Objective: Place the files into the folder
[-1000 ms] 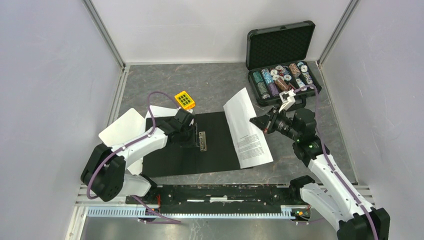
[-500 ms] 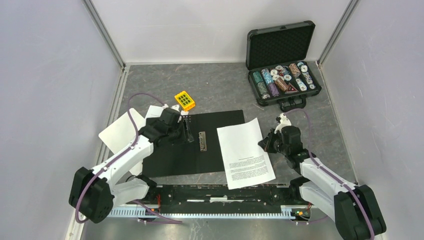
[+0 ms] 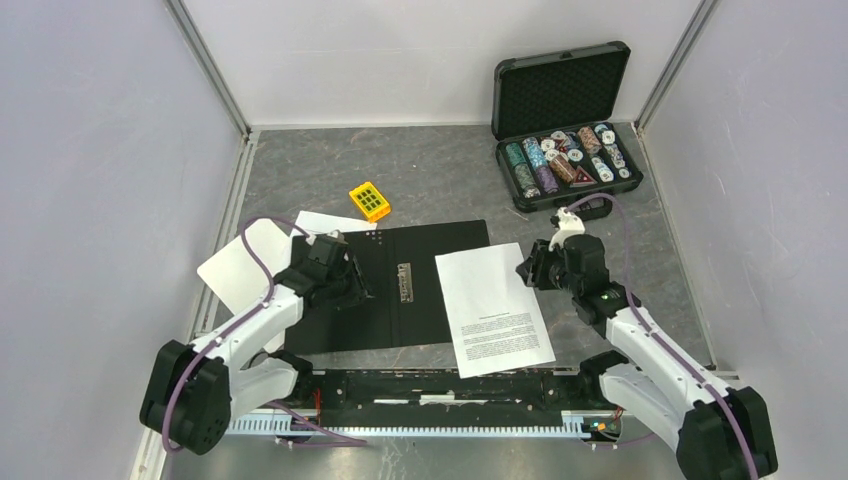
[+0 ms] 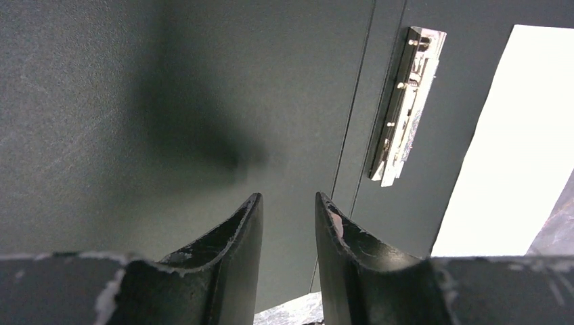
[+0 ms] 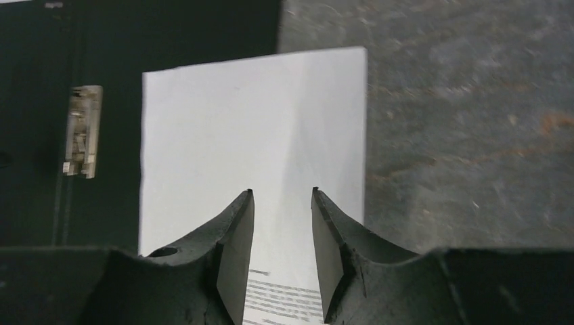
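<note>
The folder point(image 3: 385, 300) lies open on the table, black inside up, with its metal clip point(image 3: 405, 283) at the spine. One printed white sheet of the files point(image 3: 493, 308) lies flat; its left part is on the folder's right cover and the rest on the table. My right gripper point(image 3: 527, 268) is open just above the sheet's right edge; the right wrist view shows the sheet point(image 5: 271, 122) under the parted jaws point(image 5: 282, 193). My left gripper point(image 3: 352, 282) is open and empty over the folder's left cover point(image 4: 135, 101), with the clip point(image 4: 406, 105) ahead of it. Another white sheet point(image 3: 325, 221) sticks out from behind the folder.
A white clipboard point(image 3: 240, 265) lies left of the folder, under the left arm. A yellow block point(image 3: 369, 201) sits behind the folder. An open black case of poker chips point(image 3: 565, 140) stands at the back right. A rail point(image 3: 440, 390) runs along the near edge.
The right gripper lowered the lifted sheet flat, partly onto the folder's right cover, and let it go. The left gripper drew back to the left across the folder.
</note>
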Robot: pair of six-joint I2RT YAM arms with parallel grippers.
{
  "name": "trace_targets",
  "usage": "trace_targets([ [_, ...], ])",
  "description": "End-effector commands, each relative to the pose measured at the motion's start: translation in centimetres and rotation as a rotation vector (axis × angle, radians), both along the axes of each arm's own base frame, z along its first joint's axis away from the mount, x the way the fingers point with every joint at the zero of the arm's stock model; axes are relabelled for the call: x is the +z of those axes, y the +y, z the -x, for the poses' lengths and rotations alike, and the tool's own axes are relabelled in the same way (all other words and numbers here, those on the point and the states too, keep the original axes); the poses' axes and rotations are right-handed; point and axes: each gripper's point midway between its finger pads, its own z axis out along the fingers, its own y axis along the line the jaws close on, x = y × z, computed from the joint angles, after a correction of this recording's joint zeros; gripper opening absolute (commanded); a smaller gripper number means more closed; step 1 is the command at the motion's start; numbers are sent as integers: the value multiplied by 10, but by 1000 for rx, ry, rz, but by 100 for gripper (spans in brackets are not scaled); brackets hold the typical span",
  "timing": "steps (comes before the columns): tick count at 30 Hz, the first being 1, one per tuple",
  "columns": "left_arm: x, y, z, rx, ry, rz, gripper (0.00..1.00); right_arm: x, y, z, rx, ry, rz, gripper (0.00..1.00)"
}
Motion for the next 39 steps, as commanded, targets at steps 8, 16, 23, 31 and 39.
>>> trace_targets([
  [8,-16,-1,-9,69,29,10,38,52,130,8,300,-125,-145,38],
  [16,-20,6,-2,76,21,-4,38,34,222,25,519,-82,-83,35],
  [23,-25,4,3,75,27,25,37,20,263,28,607,-45,-65,35],
  [31,-25,5,4,64,25,17,37,-2,285,27,673,9,-18,35],
  [39,-27,7,5,68,25,13,37,-21,292,27,702,49,13,35],
])
